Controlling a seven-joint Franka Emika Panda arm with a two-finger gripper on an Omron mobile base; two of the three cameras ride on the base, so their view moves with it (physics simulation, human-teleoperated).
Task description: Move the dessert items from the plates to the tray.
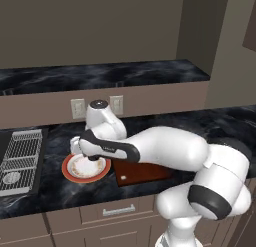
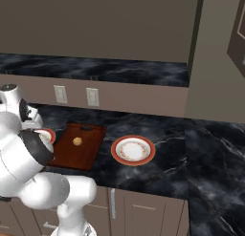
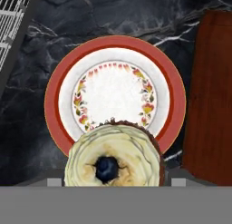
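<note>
A grey metal rack (image 1: 20, 161) lies on the black marble counter (image 2: 191, 149) below two wall outlets (image 1: 78, 108).

The claw (image 2: 36, 126) is seen largely hidden behind the white arm, above a red-rimmed plate (image 2: 48, 134) of which only an edge is shown. Just right of the claw, a wooden tray (image 2: 81, 154) is laid on the dark worktop (image 2: 172, 134), with a pastry ball (image 2: 77, 141) resting on it. Further right, beyond the tray, a second plate (image 2: 133, 149) is set.

The gripper's fingertips show on either side of the cupcake (image 3: 113, 159), whose lower part is cut off.
</note>
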